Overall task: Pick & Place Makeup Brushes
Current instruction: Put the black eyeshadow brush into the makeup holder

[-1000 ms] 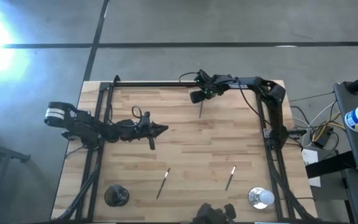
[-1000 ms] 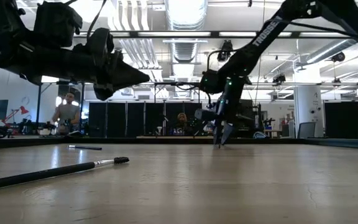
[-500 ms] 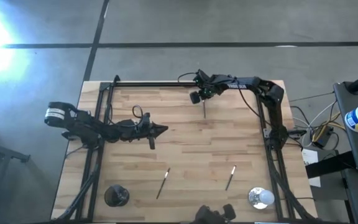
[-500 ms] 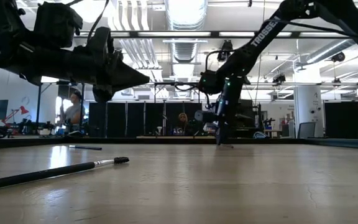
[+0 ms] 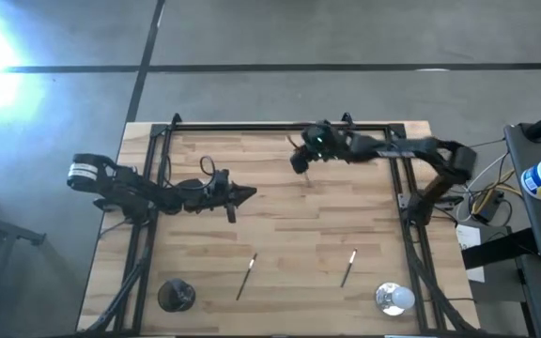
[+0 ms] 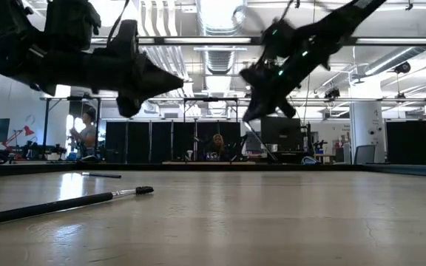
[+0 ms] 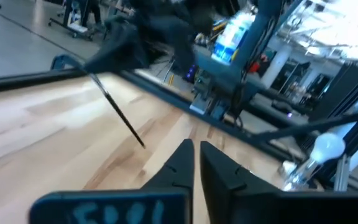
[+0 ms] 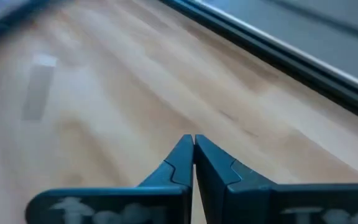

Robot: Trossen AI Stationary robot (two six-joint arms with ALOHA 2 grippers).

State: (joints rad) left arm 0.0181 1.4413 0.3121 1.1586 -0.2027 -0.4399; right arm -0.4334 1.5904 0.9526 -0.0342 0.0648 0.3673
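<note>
Counter (image 5: 280,235) is carrying two loose makeup brushes (image 5: 246,276) toward 6 o'clock. At 12, the right gripper (image 5: 299,165) fingers are pinching a third brush (image 7: 118,111) aloft. Left gripper (image 5: 248,195) is idling, fingers pressed together, empty.

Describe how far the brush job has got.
Done: no brush visibly placed anywhere. In hand: the right gripper holds one brush clear above the table; the left gripper hovers idle. Left: two brushes lie on the table.
</note>
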